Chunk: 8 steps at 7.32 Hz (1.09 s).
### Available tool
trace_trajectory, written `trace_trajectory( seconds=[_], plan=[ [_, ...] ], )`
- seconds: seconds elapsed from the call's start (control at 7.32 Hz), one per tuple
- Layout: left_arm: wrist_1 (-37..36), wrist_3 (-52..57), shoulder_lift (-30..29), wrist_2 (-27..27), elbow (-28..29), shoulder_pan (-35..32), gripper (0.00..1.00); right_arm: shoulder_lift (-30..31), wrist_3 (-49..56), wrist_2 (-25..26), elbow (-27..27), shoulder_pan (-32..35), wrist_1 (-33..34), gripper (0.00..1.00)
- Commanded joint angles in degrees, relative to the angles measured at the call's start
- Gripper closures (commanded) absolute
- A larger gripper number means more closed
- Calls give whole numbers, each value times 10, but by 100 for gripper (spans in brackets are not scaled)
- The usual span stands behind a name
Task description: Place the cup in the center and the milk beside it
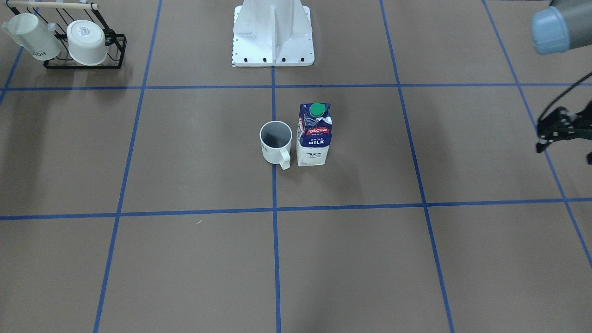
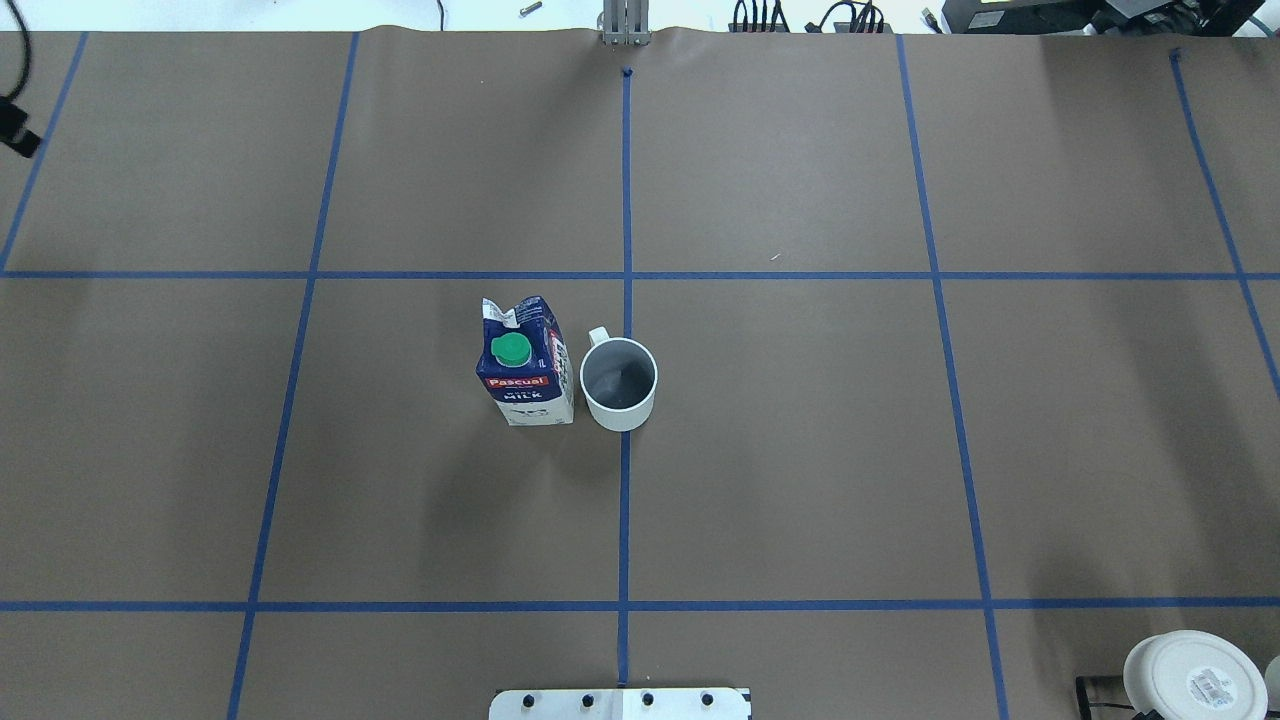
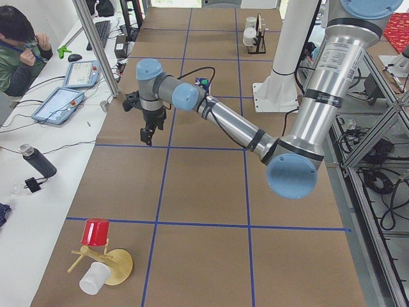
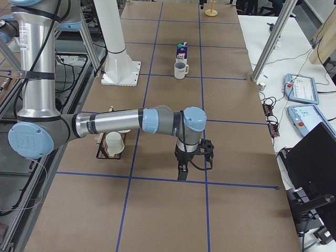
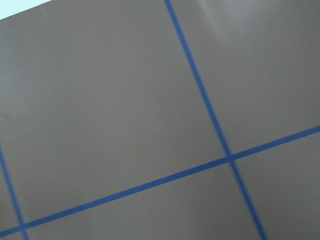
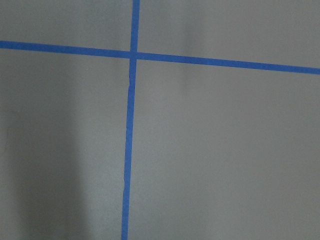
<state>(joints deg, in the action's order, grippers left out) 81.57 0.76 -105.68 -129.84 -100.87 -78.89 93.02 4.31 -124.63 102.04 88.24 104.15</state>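
Cup (image 2: 619,383) stands upright at the center (image 2: 626,300) of the desk (image 2: 800,450), sitting right on the blue tape line (image 2: 624,520). Dark grey inside, and the handle points to the far side, away from the robot base (image 2: 620,704). Milk (image 2: 525,365) stands upright just beside the cup, on its left in the overhead view, with the green cap on top. There is a thin gap between them or they touch; cannot tell which.

Left hand (image 3: 147,139) hangs over the desk with fingers pointing down, well apart from cup and milk. The fingers are apart. Right hand (image 4: 181,176) hangs high over a tape line, also well apart from both. Its fingers are apart too, and nothing is seen in it.

Black wire rack (image 1: 85,60) holds two white mugs at the desk corner on the robot's right.
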Motion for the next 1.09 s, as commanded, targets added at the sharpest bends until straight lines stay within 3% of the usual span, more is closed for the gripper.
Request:
trace_trajectory(
  seconds=[0.0, 0.55, 0.96],
  plan=[
    [-2, 107, 77, -6, 42, -57, 2, 1, 0, 0, -1, 0, 0, 0],
    [14, 105, 156, -11, 46, -102, 2, 1, 0, 1, 0, 0, -1, 0],
    [16, 107, 173, -6, 15, -104, 2, 1, 0, 0, 1, 0, -1, 0]
  ],
)
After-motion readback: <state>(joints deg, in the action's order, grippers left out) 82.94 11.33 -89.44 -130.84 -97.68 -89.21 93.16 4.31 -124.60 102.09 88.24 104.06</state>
